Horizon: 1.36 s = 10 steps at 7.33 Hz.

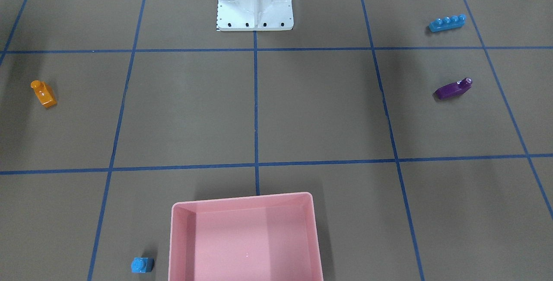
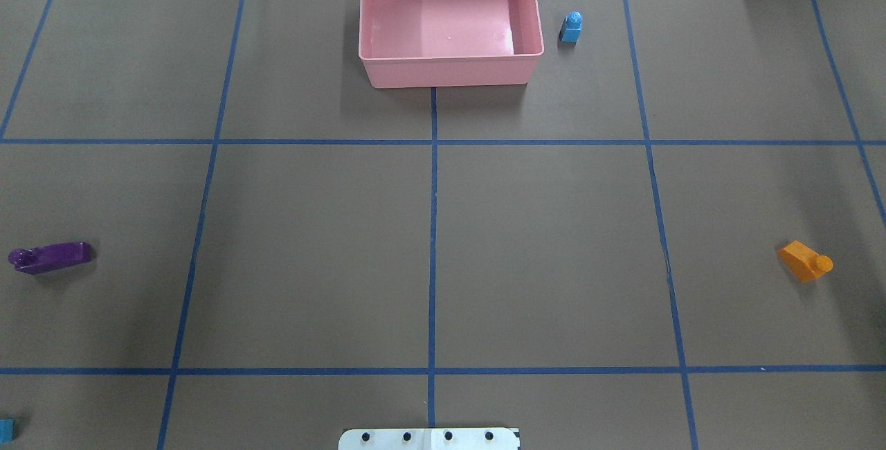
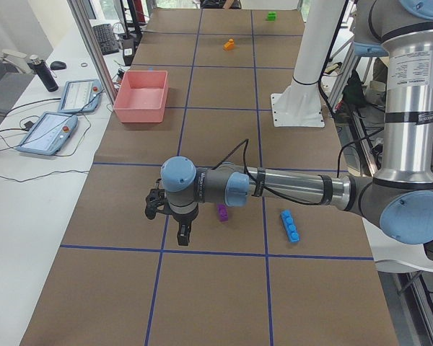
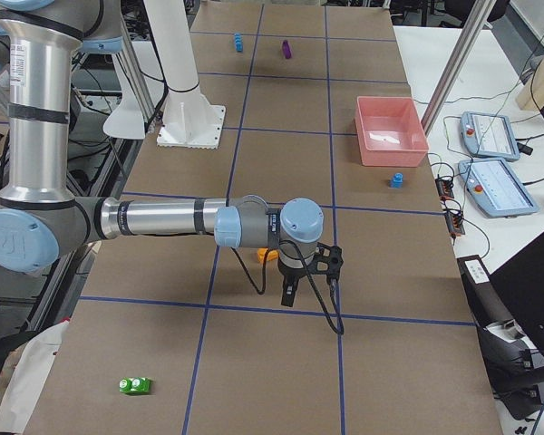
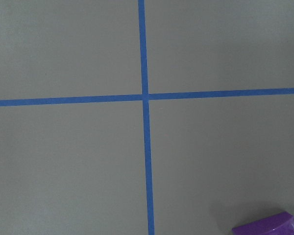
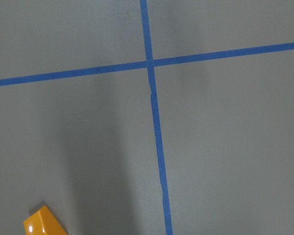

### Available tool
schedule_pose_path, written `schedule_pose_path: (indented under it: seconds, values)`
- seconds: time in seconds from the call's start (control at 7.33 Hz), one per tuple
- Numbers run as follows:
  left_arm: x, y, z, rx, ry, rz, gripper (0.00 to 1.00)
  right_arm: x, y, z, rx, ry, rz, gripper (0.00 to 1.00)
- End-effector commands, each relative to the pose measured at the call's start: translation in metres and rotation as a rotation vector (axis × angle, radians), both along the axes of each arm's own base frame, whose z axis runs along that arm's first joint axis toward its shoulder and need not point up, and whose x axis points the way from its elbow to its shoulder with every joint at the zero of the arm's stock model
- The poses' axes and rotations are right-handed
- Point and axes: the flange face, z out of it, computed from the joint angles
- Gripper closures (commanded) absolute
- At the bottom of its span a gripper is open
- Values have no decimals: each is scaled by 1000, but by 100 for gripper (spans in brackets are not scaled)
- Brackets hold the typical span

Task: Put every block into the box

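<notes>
The pink box [image 2: 450, 69] stands at the table's far middle with no block in it. The small blue block [image 2: 571, 26] sits just right of it. The purple block [image 2: 50, 257] lies far left and the orange block [image 2: 804, 260] far right. The long blue block [image 1: 447, 23] lies near the robot's left side. The green block [image 4: 134, 386] lies beyond the orange one, at the table's right end. My left gripper [image 3: 169, 220] hovers beside the purple block [image 3: 222, 212]. My right gripper [image 4: 308, 276] hovers beside the orange block [image 4: 267, 255]. I cannot tell whether either is open or shut.
The white base plate [image 1: 255, 17] stands at the robot's edge of the table. Blue tape lines divide the brown surface into squares. Teach pendants [image 4: 490, 172] lie on the white bench past the box.
</notes>
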Motion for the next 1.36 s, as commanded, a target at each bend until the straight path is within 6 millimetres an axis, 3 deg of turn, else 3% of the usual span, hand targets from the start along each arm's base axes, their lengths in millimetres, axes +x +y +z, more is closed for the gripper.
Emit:
schedule_pose_path:
  seconds: [0.0,0.68,0.82,1.23]
  values:
    - [0,0,-2,9,1,0,0,0,0,-1,4,0,0,0]
    - [0,5,2,11,0,7,0,-3,15,-4,24,-43,-10,0]
    - [1,7,5,8,0,9,0,-6,16,-17,36,-84,-7,0]
    - [3,4,4,19,16,11,0,-7,29,4,35,-90,-15,0]
